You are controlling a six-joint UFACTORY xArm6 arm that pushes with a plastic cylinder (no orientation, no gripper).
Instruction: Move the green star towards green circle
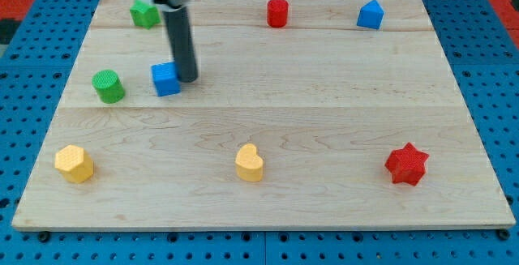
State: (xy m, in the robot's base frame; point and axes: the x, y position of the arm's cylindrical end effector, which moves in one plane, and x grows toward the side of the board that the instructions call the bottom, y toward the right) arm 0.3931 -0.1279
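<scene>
My tip [187, 79]: bare rod end, holding nothing, touching the blue cube [165, 79] at its 3 o'clock
Green star [144, 13]: upper left, at 11 o'clock from my tip
Green circle [108, 86]: at 7 o'clock from the star, apart

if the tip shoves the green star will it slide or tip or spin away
The green star looks squat and flat-based, so it would probably slide on the smooth wooden board rather than tip. Its points may make it rotate if pushed off-centre. My tip sits beside the blue cube.
</scene>
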